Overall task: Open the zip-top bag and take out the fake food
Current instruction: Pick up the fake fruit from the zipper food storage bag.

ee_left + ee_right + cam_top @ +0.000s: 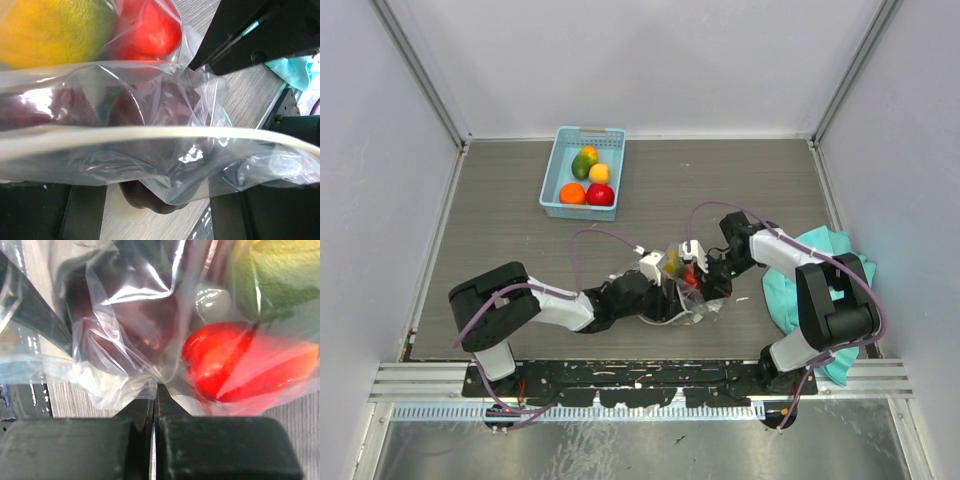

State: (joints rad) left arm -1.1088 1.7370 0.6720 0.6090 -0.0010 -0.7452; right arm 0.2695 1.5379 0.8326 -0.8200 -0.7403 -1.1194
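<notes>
A light blue basket (590, 131) sits on the grey wooden desk (500, 220), close to the white back wall (640, 60). A teal cloth (778, 295) lies crumpled, well away from the basket, to its right and nearer. A silver rail (420, 378) runs along the desk edge farthest from the basket.

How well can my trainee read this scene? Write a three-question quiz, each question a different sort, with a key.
1. True or false: the right fingers are shut on the bag.
2. Fill in: the red fruit is ___ the bag.
3. The teal cloth lies: A right of the bag, B under the bag, C inside the bag.

Key: 1 true; 2 inside; 3 A.
</notes>
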